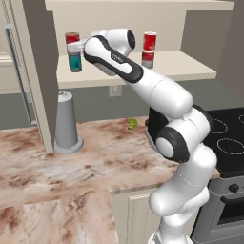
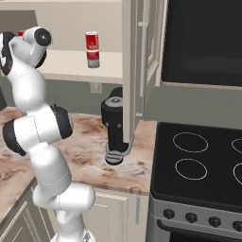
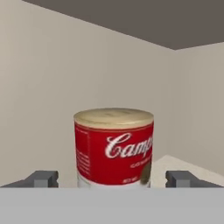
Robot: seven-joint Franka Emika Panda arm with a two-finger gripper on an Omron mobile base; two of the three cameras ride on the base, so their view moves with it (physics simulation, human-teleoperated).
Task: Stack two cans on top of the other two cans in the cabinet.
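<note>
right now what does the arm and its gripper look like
The arm is glossy white, built of rounded, bulbous segments with black bands and dark caps at the joints, plus small dark lettering on one link. The gripper ends in two small, blocky dark grey finger tips. No cables visible.

White robot arm reaches up and forward, its gripper [image 3: 112, 179] level, dark fingertips [image 3: 43, 178] spread wide apart.

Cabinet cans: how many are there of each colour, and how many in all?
In the wide beige open-fronted cabinet:
All-red cylindrical can with a pale rim: 1, standing on a red-over-silver one
Teal-blue cylindrical can: 1
Red-over-silver cylindrical cans: 2, one stacked on the teal one, the other under the all-red one
Total: 4 cans, in 2 stacks
</note>
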